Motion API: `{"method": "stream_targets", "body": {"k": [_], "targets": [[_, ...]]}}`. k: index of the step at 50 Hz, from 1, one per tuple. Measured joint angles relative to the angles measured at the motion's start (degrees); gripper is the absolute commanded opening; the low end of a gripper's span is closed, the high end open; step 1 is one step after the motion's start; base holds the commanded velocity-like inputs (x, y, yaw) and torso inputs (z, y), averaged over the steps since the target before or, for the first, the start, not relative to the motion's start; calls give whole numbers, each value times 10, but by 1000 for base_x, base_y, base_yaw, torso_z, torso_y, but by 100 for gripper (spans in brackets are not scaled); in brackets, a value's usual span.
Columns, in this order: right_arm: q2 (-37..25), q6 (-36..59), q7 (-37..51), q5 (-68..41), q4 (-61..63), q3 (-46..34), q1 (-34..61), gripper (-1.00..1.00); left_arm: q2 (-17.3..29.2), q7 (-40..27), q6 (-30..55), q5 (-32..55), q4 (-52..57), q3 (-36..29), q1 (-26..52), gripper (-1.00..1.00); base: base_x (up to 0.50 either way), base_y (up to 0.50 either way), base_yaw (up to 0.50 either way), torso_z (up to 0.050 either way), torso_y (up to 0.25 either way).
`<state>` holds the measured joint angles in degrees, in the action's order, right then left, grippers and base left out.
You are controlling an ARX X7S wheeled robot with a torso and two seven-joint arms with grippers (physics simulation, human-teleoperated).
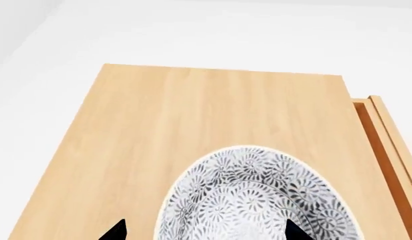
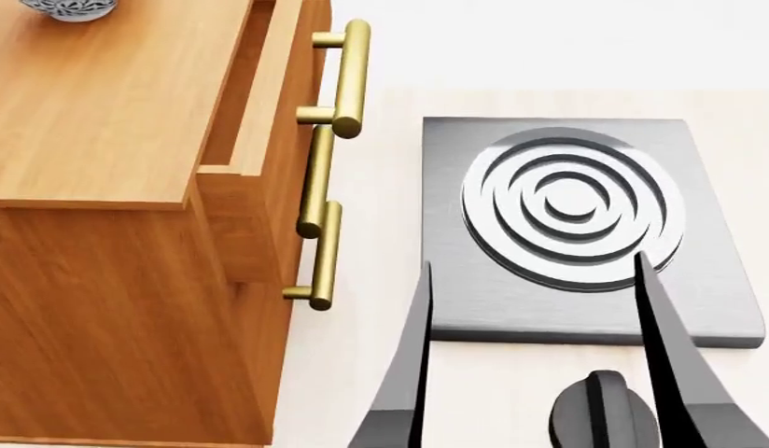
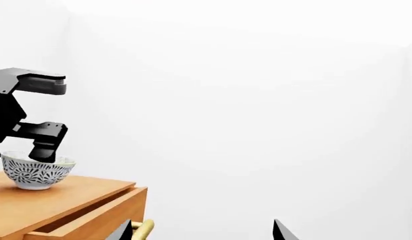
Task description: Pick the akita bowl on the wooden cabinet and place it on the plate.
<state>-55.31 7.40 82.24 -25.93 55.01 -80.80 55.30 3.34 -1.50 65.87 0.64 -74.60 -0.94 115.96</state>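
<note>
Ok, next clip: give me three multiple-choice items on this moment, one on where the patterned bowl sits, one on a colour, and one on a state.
1. Where is the bowl?
A. On top of the wooden cabinet
B. Inside a drawer
C. On the floor

2. What colour are the drawer handles?
A. Black
B. Brass gold
C. White

3. How does the top drawer stand?
A. Shut flush
B. Pulled partly out
C. Taken out altogether

Answers:
1 A: the left wrist view shows the bowl resting on the wood-grain top.
2 B: the bars shine yellow-gold in the head view.
3 B: a dark gap shows behind the drawer's front in the head view.
</note>
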Motion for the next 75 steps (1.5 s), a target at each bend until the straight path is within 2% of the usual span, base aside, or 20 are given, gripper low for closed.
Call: {"method": "stream_targets", "body": {"k": [13,14,34,53,58,66,75], "targets": [[4,-6,-6,-1,-13,3,-7,100,-5,24,-11,20,5,-24,-22,100,0,0,0,0,-1],[4,-7,-7,-1,-14,4,-8,100,-5,25,-12,21,6,-26,-22,-100,0,0,0,0,-12],[6,-9,-11,1,-21,10,-17,100,-12,14,-53,32,8,-76,-31,-100,1,0,0,0,-3],[1,-7,-11,2,-16,19,-22,100,-26,65,-158,14,-4,-187,-31,-100,0,0,0,0,0],[-1,-8,-11,2,-15,21,-23,100,-29,69,-186,47,-4,-242,-28,-100,0,0,0,0,0],[-4,-3,-8,2,-8,26,-24,100,-31,66,-229,151,10,-379,-13,-100,0,0,0,0,0],[-8,9,-2,3,8,30,-23,100,-26,64,-235,234,82,-503,3,-100,0,0,0,0,0]]}}
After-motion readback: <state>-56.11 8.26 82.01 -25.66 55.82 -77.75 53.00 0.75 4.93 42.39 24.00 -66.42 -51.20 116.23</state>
